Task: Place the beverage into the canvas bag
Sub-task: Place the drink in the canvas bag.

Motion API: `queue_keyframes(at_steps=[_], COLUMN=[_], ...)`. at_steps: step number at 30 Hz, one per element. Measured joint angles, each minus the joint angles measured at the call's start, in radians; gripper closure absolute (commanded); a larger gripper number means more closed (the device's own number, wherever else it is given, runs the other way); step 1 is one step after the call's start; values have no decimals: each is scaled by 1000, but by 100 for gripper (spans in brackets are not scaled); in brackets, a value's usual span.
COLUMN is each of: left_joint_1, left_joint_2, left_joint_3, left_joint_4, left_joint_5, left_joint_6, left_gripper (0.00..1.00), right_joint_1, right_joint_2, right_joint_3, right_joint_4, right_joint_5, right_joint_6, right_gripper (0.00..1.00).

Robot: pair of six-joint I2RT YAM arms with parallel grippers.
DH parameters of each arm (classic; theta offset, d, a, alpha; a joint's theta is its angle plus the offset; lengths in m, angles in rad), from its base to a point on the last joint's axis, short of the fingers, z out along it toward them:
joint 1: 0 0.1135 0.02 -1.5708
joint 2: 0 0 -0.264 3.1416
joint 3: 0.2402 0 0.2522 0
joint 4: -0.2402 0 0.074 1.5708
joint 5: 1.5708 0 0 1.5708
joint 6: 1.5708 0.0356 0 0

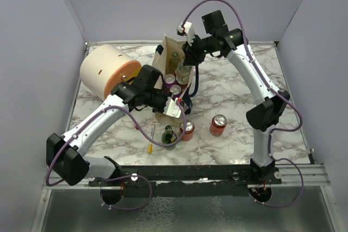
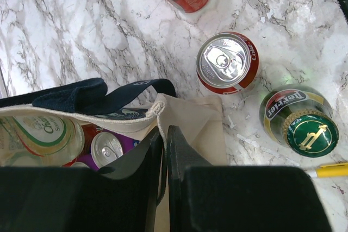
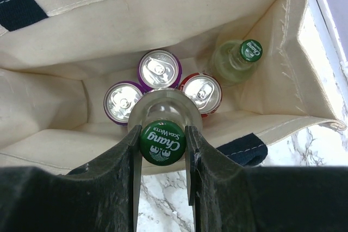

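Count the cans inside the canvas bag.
3, on the canvas bag's floor: back purple can, left purple can, red can at right. The gripped bottle may hide others.

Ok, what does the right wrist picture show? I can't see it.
Two black fingers pinch a green-capped Chang soda water bottle over the open canvas bag. Inside the bag stand two purple cans, a red can and another green-capped bottle.

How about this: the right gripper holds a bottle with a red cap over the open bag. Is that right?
Not quite: the cap is green, as the right wrist view shows. The right gripper does hold that bottle over the open canvas bag.
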Motion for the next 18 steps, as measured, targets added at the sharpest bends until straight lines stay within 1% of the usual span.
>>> queue_keyframes(at_steps=[18], left_joint_1=[6], left_joint_2=[2], left_joint_3=[0], left_joint_4=[4], left_joint_5=[-8], left_joint_6=[0], left_gripper=[89], right_joint_1=[-13], right_joint_2=[0], right_joint_3=[-64], right_joint_4=[-18], right_joint_5=[-6], right_joint_6=[-48], right_gripper=[99])
